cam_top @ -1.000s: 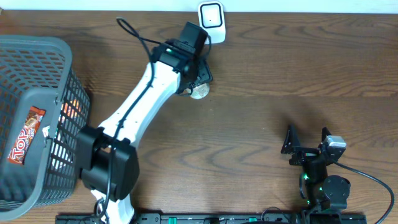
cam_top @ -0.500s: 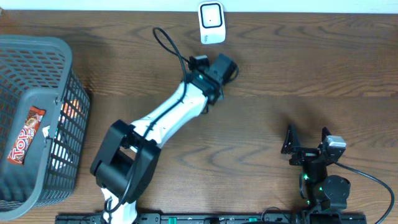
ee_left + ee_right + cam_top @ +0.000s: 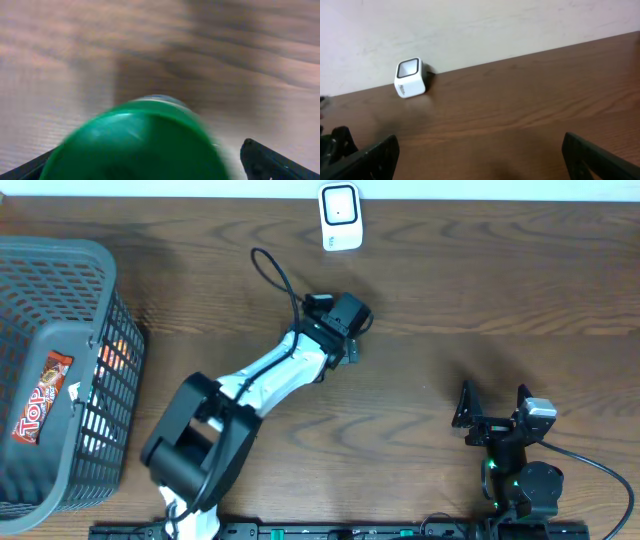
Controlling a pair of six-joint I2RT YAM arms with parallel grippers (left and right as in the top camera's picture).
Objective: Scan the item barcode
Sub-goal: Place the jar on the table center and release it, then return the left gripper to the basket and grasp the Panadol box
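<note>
The item, a blurred round green thing (image 3: 135, 135), fills the lower middle of the left wrist view. It sits between the fingers of my left gripper (image 3: 145, 167), which is open. The right finger (image 3: 265, 160) stands apart from it with bare table showing in the gap. From overhead the left gripper (image 3: 345, 330) hovers over the table's middle and hides the item. The white barcode scanner (image 3: 340, 215) (image 3: 410, 78) stands at the table's far edge. My right gripper (image 3: 495, 412) (image 3: 480, 160) is open with nothing in it near the front right.
A grey mesh basket (image 3: 50, 245) fills the left side, with a red snack pack (image 3: 45, 408) and other packs inside. A black cable (image 3: 275, 270) loops off the left arm. A pale wall runs behind the scanner.
The left arm swung away from the scanner, down and a little toward the table's front. Its jaws have widened around the item. The right arm has not moved.
</note>
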